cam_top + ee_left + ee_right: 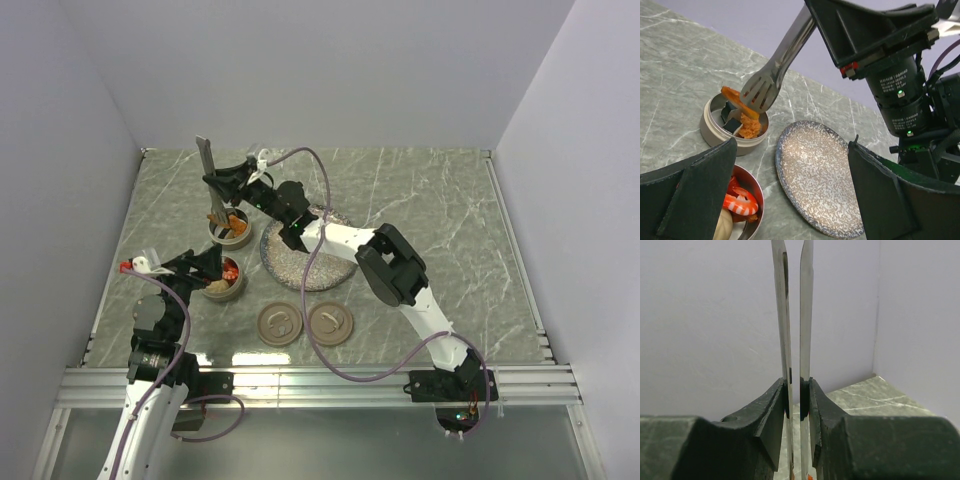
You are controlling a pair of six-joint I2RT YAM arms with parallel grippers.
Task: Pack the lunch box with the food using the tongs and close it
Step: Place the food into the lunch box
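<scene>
My right gripper [229, 185] [796, 395] is shut on the tongs [206, 158] [806, 315] around mid-length, handle end pointing up. The tongs' [775, 67] slotted tips pinch an orange food piece [736, 101] [218, 216] just above the far round tin of the lunch box [715, 132] [241, 240], which holds an orange crumbly piece [749, 127] and dark pieces. The near tin [756, 187] [233, 291] holds a shrimp [740, 204], a beige ball [722, 226] and red pieces. My left gripper [205, 268] [795, 200] is open and empty, beside the near tin.
A speckled grey plate [320, 272] [820, 175] lies bare to the right of the two tins. Two round brown lids [280, 324] [330, 322] rest side by side in front of it. Walls close in the table at the back and both sides.
</scene>
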